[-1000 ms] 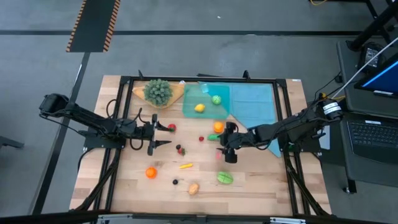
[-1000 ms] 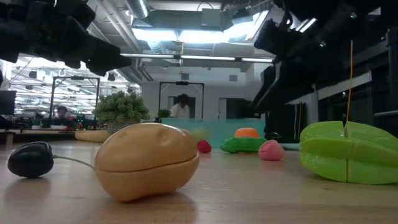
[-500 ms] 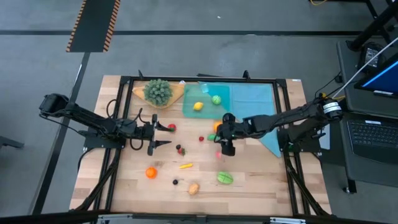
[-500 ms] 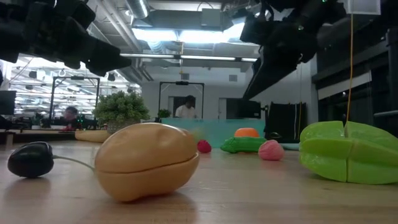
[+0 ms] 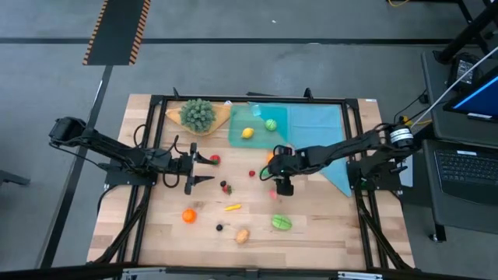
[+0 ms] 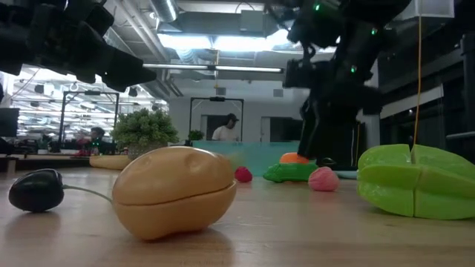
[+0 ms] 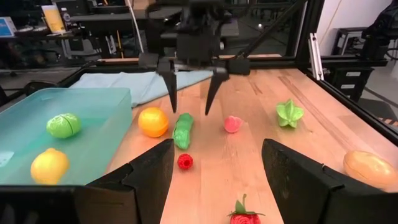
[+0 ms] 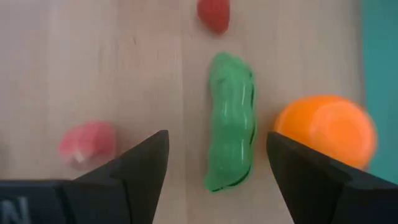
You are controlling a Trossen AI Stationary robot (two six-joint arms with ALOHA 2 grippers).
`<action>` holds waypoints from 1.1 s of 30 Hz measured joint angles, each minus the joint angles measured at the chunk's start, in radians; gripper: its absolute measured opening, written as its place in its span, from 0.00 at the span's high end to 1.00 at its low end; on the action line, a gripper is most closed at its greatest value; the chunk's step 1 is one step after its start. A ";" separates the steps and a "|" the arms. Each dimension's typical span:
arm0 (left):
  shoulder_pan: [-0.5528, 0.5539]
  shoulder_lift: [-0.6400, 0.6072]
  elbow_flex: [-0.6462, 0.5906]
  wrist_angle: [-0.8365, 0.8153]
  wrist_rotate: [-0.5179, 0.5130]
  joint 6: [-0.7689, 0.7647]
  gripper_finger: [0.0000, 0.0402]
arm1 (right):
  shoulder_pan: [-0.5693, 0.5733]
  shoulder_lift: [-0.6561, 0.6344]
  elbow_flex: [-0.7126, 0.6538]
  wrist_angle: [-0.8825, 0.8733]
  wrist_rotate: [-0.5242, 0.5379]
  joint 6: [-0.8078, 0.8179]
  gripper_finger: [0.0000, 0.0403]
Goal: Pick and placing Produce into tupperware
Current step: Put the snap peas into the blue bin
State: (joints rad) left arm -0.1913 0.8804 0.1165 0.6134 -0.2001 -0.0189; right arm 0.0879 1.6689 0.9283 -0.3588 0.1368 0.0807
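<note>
Right gripper (image 7: 190,87) hangs over mid-table, fingers pointing down and spread apart, nothing between them. Its arm reaches in from the right edge. Below it, in the right wrist view, a green pod (image 8: 232,121) lies lengthwise in the gap, not touched. An orange (image 8: 326,130) sits just beside the pod on one side, a pink piece (image 8: 89,142) near on the other, a small red berry (image 8: 214,14) past the pod's end.

Left gripper (image 5: 201,169) waits raised over the table's left half, fingers wide, holding nothing. A strawberry (image 7: 243,211) lies close before it, partly cut off by the frame edge.

Nearest the front edge, in the low view: a tan potato (image 6: 177,190), a dark fruit (image 6: 37,189) with a thin stem, and a green star fruit (image 6: 415,180). From above, another orange (image 5: 188,215) and a yellow-orange piece (image 5: 233,207) lie loose on the front half; the latter is too small to identify.

Tupperware (image 7: 93,99) stands at the back of the table, beside a teal cloth (image 5: 315,128). Inside it: a lemon (image 7: 50,166) and a green round fruit (image 7: 63,125), apart from each other. All other produce is out on the wood.

Bushy plant (image 5: 198,113) sits at the back, left of the tupperware. Past the table, the low view shows a person (image 6: 225,128), probably seated, small and dim.
</note>
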 joint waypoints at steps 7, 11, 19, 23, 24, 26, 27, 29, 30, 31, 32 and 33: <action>0.000 0.000 0.000 0.000 0.000 0.000 0.41 | 0.000 0.089 0.000 0.043 0.000 0.020 0.33; 0.000 0.000 0.000 0.000 0.000 0.000 0.41 | 0.000 0.118 0.000 0.068 -0.006 0.023 0.33; 0.000 0.000 0.000 0.001 0.000 0.000 0.41 | 0.000 0.132 0.000 0.082 -0.018 0.026 0.33; 0.000 0.000 0.000 0.001 0.000 0.000 0.41 | 0.000 0.133 0.000 0.083 -0.018 0.068 0.33; 0.000 0.000 0.000 0.001 0.000 0.000 0.41 | -0.001 0.133 0.000 0.083 -0.018 0.076 0.33; 0.000 0.000 0.000 0.001 0.000 0.000 0.41 | -0.001 0.133 0.000 0.084 -0.019 0.098 0.33; 0.000 0.000 0.000 0.001 0.000 0.000 0.41 | -0.001 0.134 0.000 0.084 -0.019 0.100 0.34; 0.000 0.000 0.000 0.001 0.000 0.000 0.41 | -0.001 0.134 0.000 0.086 -0.019 0.100 0.37; 0.000 0.000 0.000 0.001 0.000 0.000 0.41 | 0.000 0.134 0.000 0.087 -0.019 0.100 0.39; 0.000 0.000 0.000 0.001 0.000 -0.001 0.41 | 0.000 0.135 0.000 0.088 -0.019 0.100 0.42; 0.000 0.000 0.000 0.001 0.000 -0.001 0.41 | 0.000 0.135 0.000 0.088 -0.021 0.100 0.44; 0.000 0.000 0.000 0.001 0.000 -0.001 0.41 | 0.000 0.135 0.000 0.089 -0.023 0.100 0.47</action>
State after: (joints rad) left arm -0.1912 0.8806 0.1169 0.6140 -0.2001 -0.0200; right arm 0.0879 1.8038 0.9287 -0.2697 0.1141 0.1802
